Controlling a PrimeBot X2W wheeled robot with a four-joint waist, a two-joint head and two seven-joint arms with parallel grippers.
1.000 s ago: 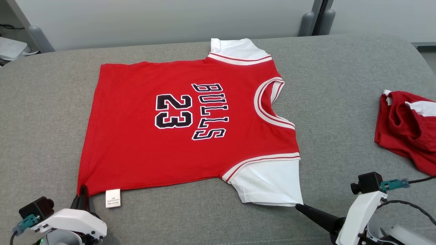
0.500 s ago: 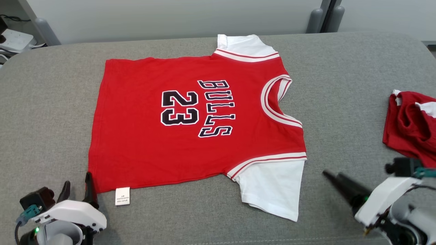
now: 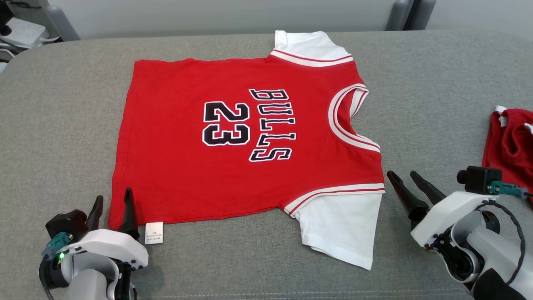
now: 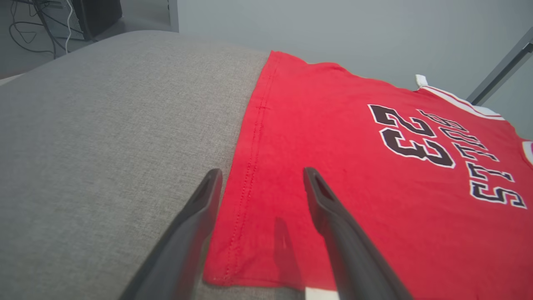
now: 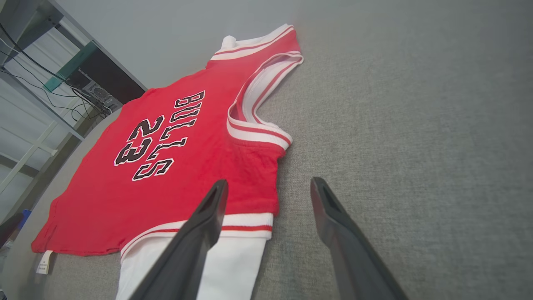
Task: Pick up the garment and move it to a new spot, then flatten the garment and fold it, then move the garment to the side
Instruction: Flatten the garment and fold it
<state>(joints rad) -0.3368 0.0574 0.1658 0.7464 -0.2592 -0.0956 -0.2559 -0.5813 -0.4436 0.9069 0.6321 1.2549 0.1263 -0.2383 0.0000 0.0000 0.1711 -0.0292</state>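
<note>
The grey cushion (image 3: 437, 83) carried the red jersey (image 3: 175, 166) spread flat at its middle, print up and collar toward the right edge, seemingly ready for folding. A crumpled red garment (image 3: 510, 141) lay well apart at the right edge, obstructing nothing. The right gripper (image 3: 400, 174), beside the near sleeve, and the left gripper (image 3: 113, 193), at the near hem corner, gaped wide and empty.

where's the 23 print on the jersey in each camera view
head view: 23 print, middle of the picture, on the red jersey.
left wrist view: upper right.
right wrist view: left of centre.
shared landmark: the BULLS lettering right beside it in all three.
</note>
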